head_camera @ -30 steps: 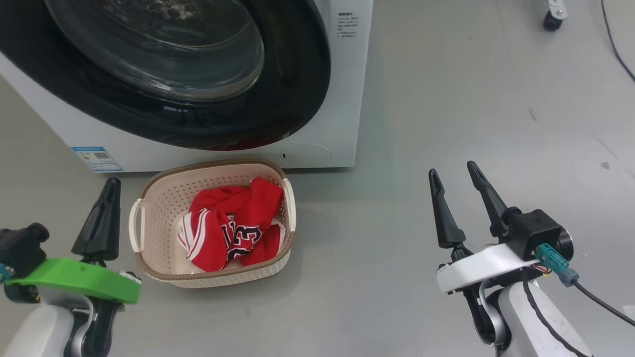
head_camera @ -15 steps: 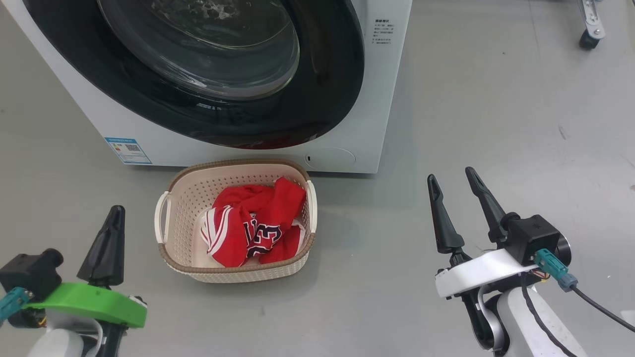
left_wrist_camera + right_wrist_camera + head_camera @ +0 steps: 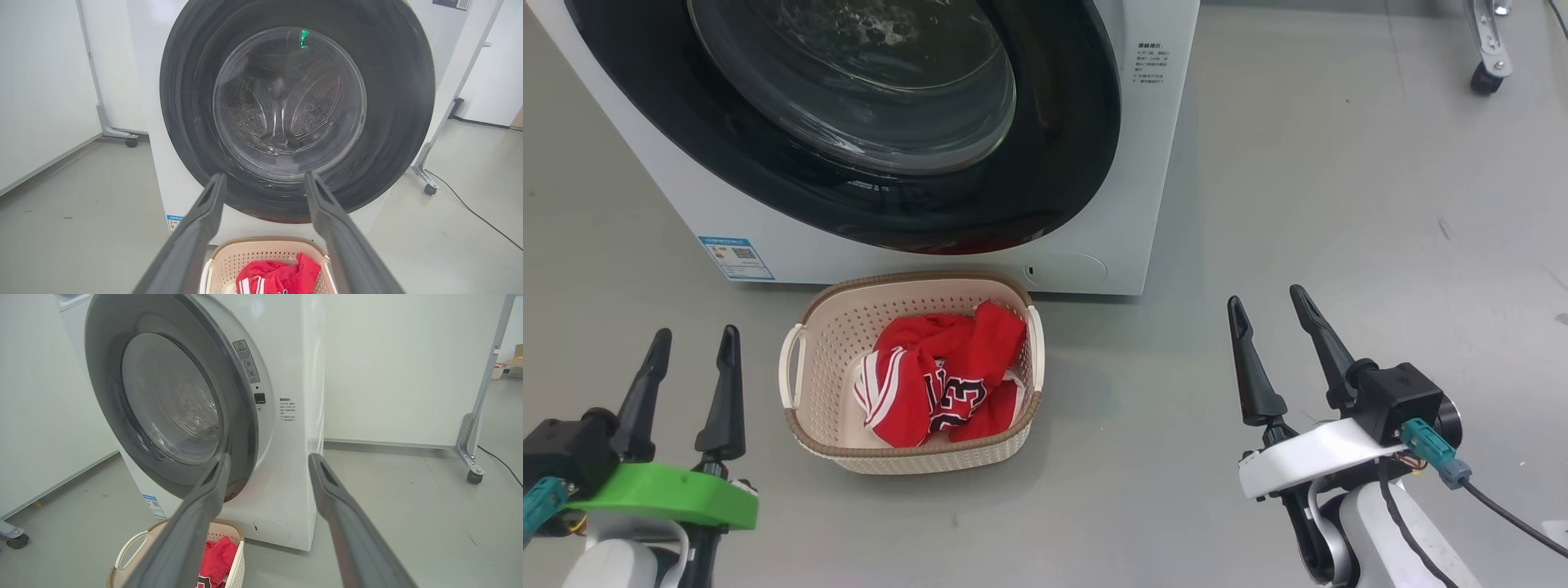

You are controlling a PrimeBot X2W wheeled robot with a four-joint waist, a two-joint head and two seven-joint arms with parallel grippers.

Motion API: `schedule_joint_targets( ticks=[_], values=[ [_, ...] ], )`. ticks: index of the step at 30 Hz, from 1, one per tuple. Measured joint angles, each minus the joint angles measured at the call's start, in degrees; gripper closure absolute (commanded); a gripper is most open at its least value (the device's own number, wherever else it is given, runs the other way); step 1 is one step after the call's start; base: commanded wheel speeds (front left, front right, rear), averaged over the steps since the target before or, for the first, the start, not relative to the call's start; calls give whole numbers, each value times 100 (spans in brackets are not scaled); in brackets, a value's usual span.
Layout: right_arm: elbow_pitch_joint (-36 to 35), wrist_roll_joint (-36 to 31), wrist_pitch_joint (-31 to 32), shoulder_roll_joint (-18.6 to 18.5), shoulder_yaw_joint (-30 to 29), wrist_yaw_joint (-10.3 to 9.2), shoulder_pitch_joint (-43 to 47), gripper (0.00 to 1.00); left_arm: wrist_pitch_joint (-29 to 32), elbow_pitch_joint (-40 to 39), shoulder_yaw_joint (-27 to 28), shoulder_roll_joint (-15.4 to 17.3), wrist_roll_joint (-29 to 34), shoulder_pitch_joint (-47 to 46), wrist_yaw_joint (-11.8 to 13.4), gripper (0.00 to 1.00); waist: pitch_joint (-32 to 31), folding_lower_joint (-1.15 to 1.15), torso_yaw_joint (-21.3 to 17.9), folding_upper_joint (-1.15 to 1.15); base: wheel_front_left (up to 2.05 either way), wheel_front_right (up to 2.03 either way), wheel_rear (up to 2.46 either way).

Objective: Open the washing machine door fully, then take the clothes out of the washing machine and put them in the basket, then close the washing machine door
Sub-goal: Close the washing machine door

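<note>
Two grippers: left gripper at the lower left of the head view, right gripper at the lower right, both above the floor, fingers pointing toward the washing machine.
Left gripper state: jaws spread wide, nothing between them; in the left wrist view, fingers framing the lower part of the door glass.
Right gripper state: jaws equally wide, nothing held; in the right wrist view, one finger across the door's lower edge, the other across the machine's white side and the floor.
Washing machine: white front-loader standing on the grey floor, blue sticker at its lower front corner.
Door: round, wide glossy black rim, bulging clear glass, swung across the opening; steel drum visible through the glass. From the right wrist view, a small dark latch slot on the machine's front just past the door's edge; whether latched, cannot tell.
Basket: cream, perforated, brown rim, on the floor just in front of the machine, below the door, between the grippers, nearer the left one, touching neither.
Clothes: red, white stripes, black lettering, bunched inside the basket toward its right side.
Surroundings: caster wheel at the head view's upper right; black cable trailing from the right wrist.
</note>
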Motion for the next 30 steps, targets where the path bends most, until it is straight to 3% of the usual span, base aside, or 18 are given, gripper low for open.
schedule_joint_targets(
  ticks=[5,30],
  values=[
    [0,-14,0,14,-14,13,32,0,0,-155,224,-85,437,123,93,0,-49,0,-5,0,0,0,0],
    [-4,-73,0,86,-130,120,116,0,0,-300,703,-636,1089,433,35,0,-83,0,61,0,0,0,0]
  ],
)
